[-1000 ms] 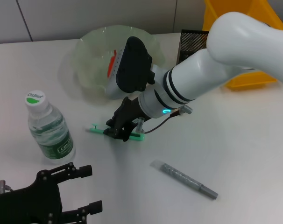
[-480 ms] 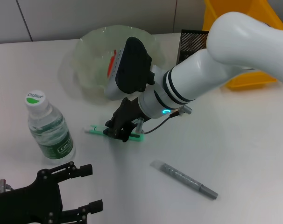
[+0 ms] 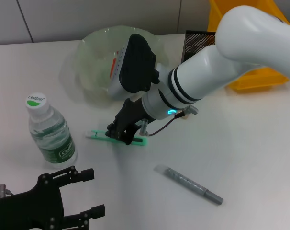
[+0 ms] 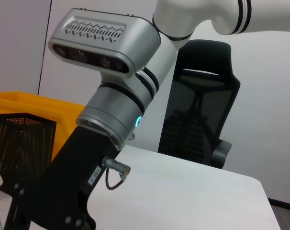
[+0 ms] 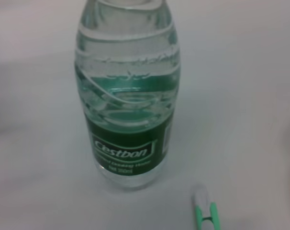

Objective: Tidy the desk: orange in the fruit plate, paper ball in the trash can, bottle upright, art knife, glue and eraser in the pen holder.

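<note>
One arm is at work: our right gripper [image 3: 122, 135] is low over the white desk [image 3: 240, 143], its dark fingers set on either side of the green art knife [image 3: 99, 135] that lies flat there. We read the fingers as pinching the knife's middle, though the knife lies on the surface, not raised. Against the picture from a second ago, the gripper has shifted slightly toward the bottle [image 3: 48, 130] and sits a little higher, and the knife has turned a touch: its white tip now points more toward the bottle, with more of its green length showing on that side of the fingers. The right wrist view confirms this, with the knife's pale tip [image 5: 205, 211] close to the foot of the bottle [image 5: 128, 96].

The bottle stands upright with its cap on, near our left side, unchanged. The glue stick [image 3: 189, 184], grey and slim, lies flat nearer us, well apart from the knife, where it was before. The fruit plate [image 3: 87, 62] sits behind the right arm, something orange showing in it past the wrist camera housing. The black mesh pen holder [image 3: 195, 45] stands beyond the arm, beside a yellow bin [image 3: 260, 79].

Our left gripper [image 3: 85, 194] stays parked at the near edge, its fingers spread apart, in the same place as earlier.
</note>
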